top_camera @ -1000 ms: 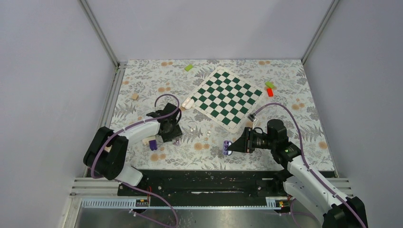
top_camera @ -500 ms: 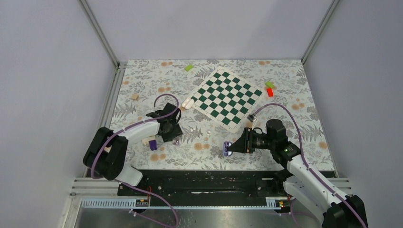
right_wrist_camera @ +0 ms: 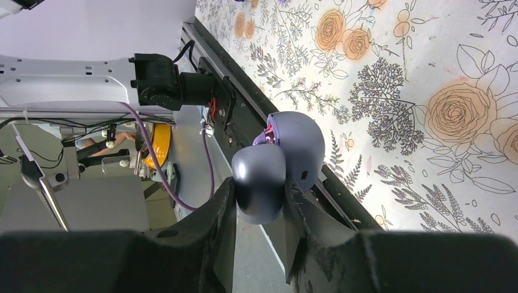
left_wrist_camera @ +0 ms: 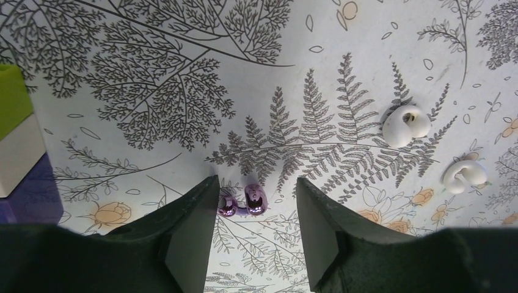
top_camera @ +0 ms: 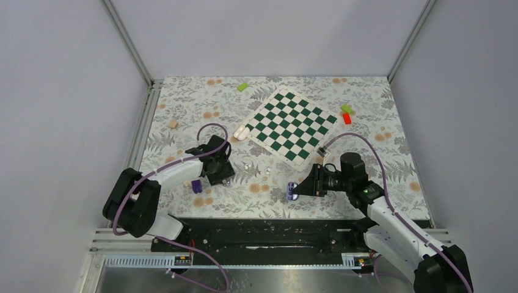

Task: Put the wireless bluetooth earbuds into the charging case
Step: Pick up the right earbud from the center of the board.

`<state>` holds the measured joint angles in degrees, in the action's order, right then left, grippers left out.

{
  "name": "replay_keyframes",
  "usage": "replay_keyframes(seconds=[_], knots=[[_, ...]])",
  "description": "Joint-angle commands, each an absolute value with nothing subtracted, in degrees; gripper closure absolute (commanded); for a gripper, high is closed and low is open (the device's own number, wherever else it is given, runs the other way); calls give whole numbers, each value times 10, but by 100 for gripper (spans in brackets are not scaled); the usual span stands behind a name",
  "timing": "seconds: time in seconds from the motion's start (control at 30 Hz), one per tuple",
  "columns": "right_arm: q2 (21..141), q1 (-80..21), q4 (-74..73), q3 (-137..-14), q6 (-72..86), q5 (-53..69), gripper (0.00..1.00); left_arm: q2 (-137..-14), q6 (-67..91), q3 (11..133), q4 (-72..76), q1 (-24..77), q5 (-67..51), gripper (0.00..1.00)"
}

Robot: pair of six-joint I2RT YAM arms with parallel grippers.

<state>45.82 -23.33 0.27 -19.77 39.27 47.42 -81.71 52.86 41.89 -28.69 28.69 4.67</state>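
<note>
Honestly, I'm lining up on the right bud. My left gripper (left_wrist_camera: 255,183) is hanging low over the table (left_wrist_camera: 183,49), jaws about half apart, straddling a glossy purple bud (left_wrist_camera: 243,202) rather than the white earbuds (left_wrist_camera: 405,125). Closing here is going to grab purple. That bud is sitting nearer the finger on the left of the wrist view, so one pad is likely touching first and flicking it — it's small, round and slick, so I'd expect it to squirt out.

The white earbuds are lying near each other off to the right of my fingers, clear of both pads. The white charging case (top_camera: 242,132) is resting at the left corner of the chessboard (top_camera: 292,125), farther out than the buds, with nothing touching it.

My right gripper (right_wrist_camera: 259,189) is clamping a purple-grey clamshell case (right_wrist_camera: 293,143), lid open, up off the table near the front edge — so that hand has the case for the purple bud.
</note>
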Motion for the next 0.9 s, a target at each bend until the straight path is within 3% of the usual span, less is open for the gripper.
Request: replay_keyframes(seconds=[0.0, 0.53, 0.87], knots=[[459, -237, 18, -227, 385, 475, 100, -798, 541, 417, -262, 296, 29, 50], [450, -237, 12, -228, 386, 473, 100, -797, 576, 417, -233, 380, 24, 50], [453, -236, 10, -233, 386, 476, 100, -782, 515, 500, -319, 410, 83, 48]])
